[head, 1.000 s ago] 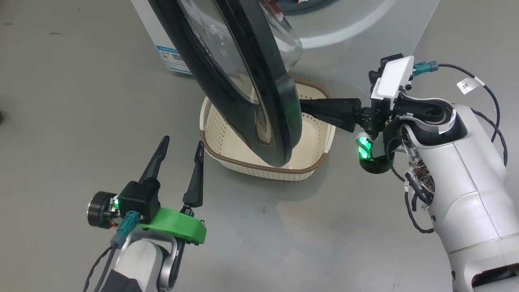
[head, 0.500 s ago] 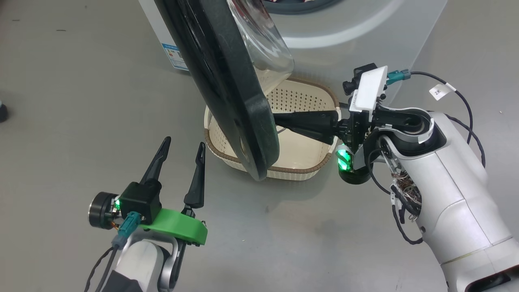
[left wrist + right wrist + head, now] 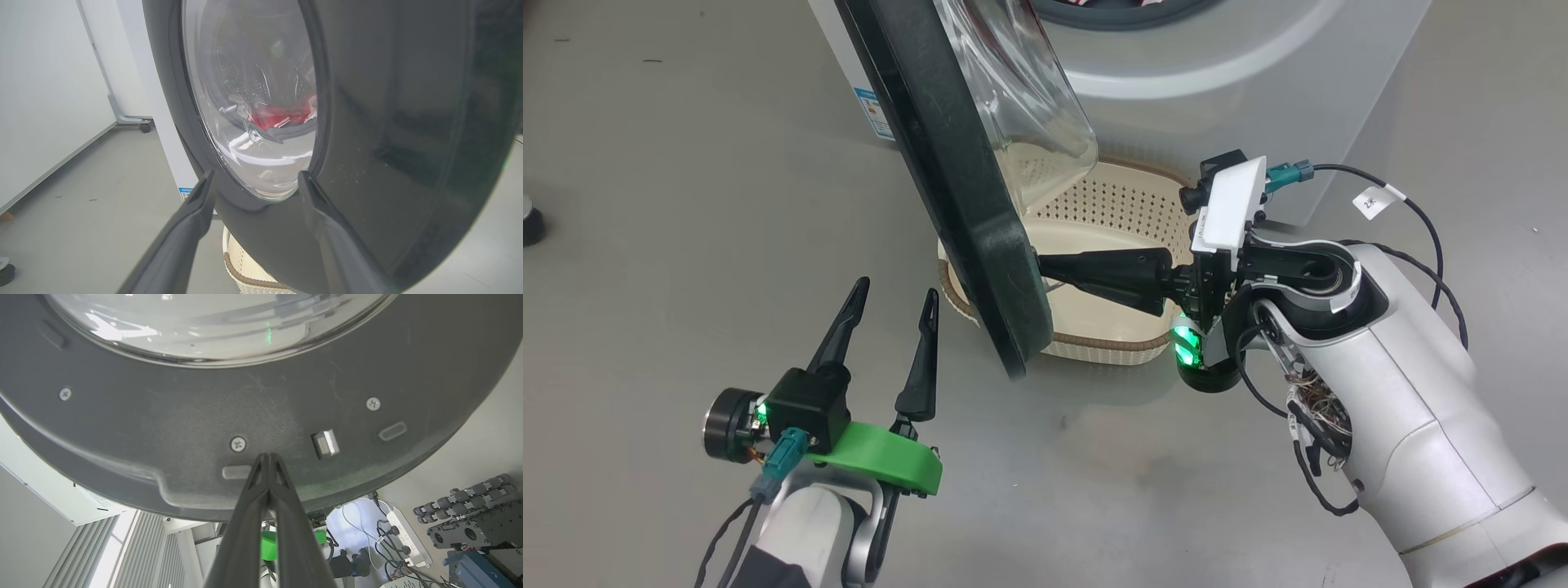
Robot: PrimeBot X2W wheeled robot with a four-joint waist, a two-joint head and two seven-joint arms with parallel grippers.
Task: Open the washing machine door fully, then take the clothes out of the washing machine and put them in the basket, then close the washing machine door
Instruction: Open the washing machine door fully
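The one washing machine door (image 3: 964, 188), glossy black with a bulging glass bowl, had swung wider, uncovering more of the single cream basket (image 3: 1111, 347) on the floor (image 3: 686, 204) before the washing machine (image 3: 1217, 73), with the right gripper (image 3: 1044, 267), fingers pressed together, touching its inner rim and the left gripper (image 3: 896, 287) spread, empty, beside it.
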